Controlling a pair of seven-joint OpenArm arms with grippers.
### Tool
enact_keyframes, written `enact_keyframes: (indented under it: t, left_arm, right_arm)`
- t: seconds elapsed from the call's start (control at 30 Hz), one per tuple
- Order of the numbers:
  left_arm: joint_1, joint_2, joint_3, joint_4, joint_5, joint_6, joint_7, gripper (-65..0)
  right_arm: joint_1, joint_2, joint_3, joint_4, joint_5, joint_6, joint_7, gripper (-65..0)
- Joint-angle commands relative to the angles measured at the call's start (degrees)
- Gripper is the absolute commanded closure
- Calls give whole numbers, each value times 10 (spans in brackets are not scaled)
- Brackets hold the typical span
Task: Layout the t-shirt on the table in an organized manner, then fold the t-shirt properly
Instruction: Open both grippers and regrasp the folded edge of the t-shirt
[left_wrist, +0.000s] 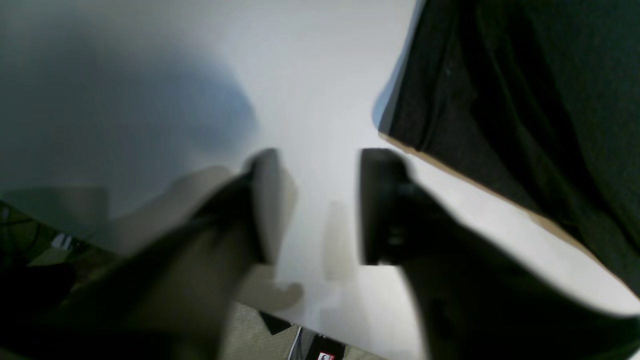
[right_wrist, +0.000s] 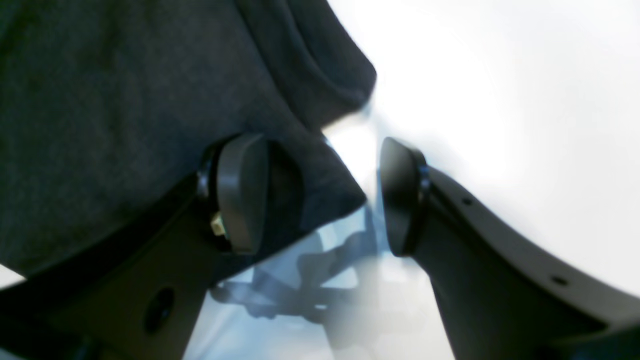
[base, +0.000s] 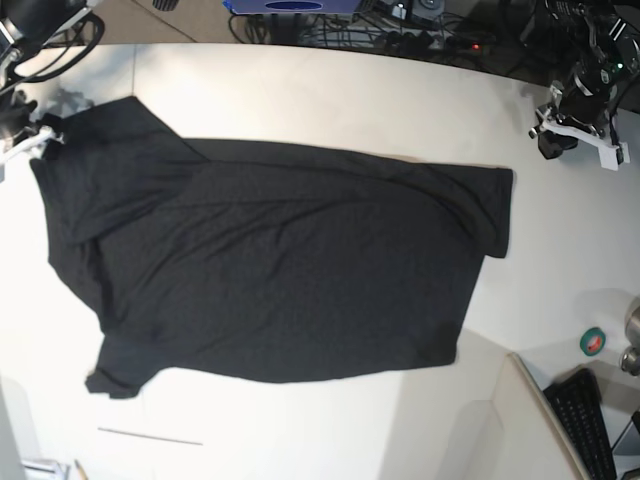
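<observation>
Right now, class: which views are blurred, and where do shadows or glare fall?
Left wrist view: the left gripper is smeared by blur, and a bluish shadow lies on the table. Right wrist view: table washed out by glare beside the t-shirt. Base view: sharp and unevenly lit.

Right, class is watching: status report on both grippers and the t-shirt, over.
Left gripper open, empty, over bare table. Right gripper open, astride t-shirt edge, not clamped. Shirt spread flat, unfolded. Nothing obstructing.

Left tool (left_wrist: 312, 205) parted over table (left_wrist: 310, 75), beside t-shirt (left_wrist: 525, 100)
</observation>
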Motion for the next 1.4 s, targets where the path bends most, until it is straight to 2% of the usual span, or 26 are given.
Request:
enact_keyframes:
  t: [0.0,0.07,0.1,0.23,0.37,0.4,0.5,0.53,0.6,0.7,0.87,1.13,1.33,1.37]
  left_arm:
    - [1,-7,-3,10,-7,-4,-11,-120]
    - [1,-7,1,10,-7,-4,-11,-15]
    - [1,-7,1,10,-7,-4,-11,0]
    - [1,-7,2,10,-7,-4,-11,0]
    - [1,-7,0,10,-6,-3,-11,0]
    - [1,-7,0,10,-6,-3,-10,0]
    - [2,-7,-1,10,-6,-3,-10,0]
    - [2,-7,-1,10,-1,-3,-10,0]
    - [5,-7,2,12,28,-3,-10,0]
    - [2,-2,3,15,78,-3,-10,0]
    - [-5,4,3,11,90,-3,-10,0]
    - [-5,5,3,12,91,-3,-10,0]
    - [-5,5,16,15,92,-3,-10,0]
    - [-4,3,28,16,92,-3,-10,0]
  right_arm:
    - [-4,9,1,9,4,1,8,-341]
    - [-5,10,1,3,4,1,8,-341]
    - [-5,10,1,-2,4,1,8,-341]
    - [-8,6,-3,-2,4,1,7,-338]
    - [-21,6,-56,-11,5,1,9,-317]
    - [-21,6,-58,-11,5,1,7,-275]
    - [-22,-7,-55,8,5,1,7,-36]
    - [-24,-14,-55,26,5,1,5,0]
    - [-26,-26,-56,69,3,1,-20,0]
    - [-21,-31,-60,139,3,1,-107,0]
    - [27,-28,-60,184,2,1,-187,0]
    - [75,-28,-61,188,2,1,-238,0]
    - [170,-25,-62,147,1,1,-246,0]
    - [187,-16,-62,130,1,0,-246,0]
